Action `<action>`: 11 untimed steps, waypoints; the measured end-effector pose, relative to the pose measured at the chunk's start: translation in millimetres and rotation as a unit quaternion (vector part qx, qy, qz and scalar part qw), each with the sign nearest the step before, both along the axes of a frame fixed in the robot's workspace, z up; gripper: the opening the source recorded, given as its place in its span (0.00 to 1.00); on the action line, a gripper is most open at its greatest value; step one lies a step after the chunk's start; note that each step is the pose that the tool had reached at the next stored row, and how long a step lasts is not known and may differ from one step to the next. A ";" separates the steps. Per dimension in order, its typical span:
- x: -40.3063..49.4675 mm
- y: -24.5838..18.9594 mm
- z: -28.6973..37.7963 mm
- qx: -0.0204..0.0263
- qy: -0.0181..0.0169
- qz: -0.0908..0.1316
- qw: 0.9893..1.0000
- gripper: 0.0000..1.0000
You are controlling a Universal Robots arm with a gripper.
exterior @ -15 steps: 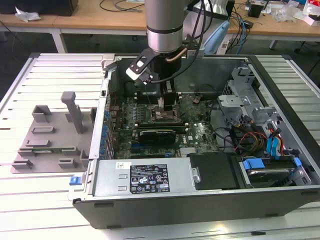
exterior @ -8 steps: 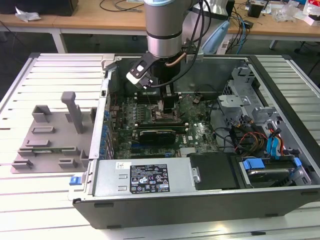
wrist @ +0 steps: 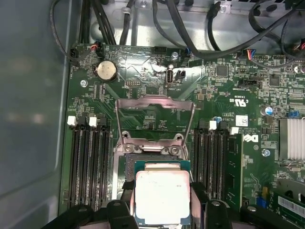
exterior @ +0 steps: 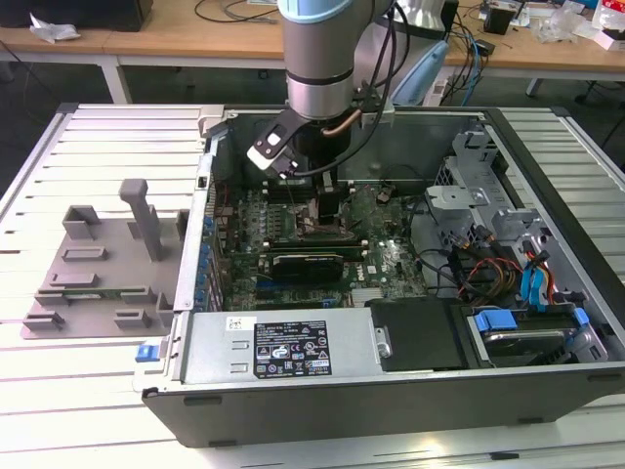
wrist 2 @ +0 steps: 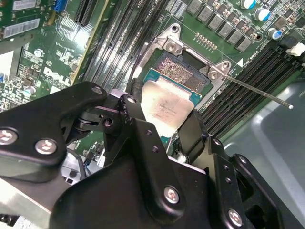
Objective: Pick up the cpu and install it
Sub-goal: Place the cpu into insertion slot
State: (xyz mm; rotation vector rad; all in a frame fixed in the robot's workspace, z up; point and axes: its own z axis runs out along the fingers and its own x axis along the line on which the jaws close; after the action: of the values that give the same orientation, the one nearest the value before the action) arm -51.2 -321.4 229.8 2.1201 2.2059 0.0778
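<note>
Now gripper [wrist 2: 164, 125] pinching cpu [wrist: 162, 198] over motherboard socket [wrist 2: 183, 70]; slatted table [exterior: 98, 371], desks [exterior: 195, 39] behind.

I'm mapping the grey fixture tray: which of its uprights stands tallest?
The wide-headed post on the tray's side toward the computer case; it rises well above the low blocks around it.

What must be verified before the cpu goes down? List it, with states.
1. Hand shut on cpu: ok.
2. Plate swung open: ok.
3. Lever released, standing off the board: ok.
4. Debris-free socket: cannot tell.
5. Centring of cpu over socket: cannot tell; contacts show past one edge.
</note>
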 end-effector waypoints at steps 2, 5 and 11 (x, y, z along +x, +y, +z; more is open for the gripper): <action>0.0 0.3 -2.6 0.000 0.000 0.000 1.000 0.55; -0.1 0.3 -2.7 0.000 0.000 0.000 1.000 0.55; 1.0 0.3 -4.6 0.003 0.011 0.000 1.000 0.55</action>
State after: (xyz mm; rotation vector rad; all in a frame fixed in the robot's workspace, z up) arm -50.2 -321.1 225.2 2.1344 2.2204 0.0621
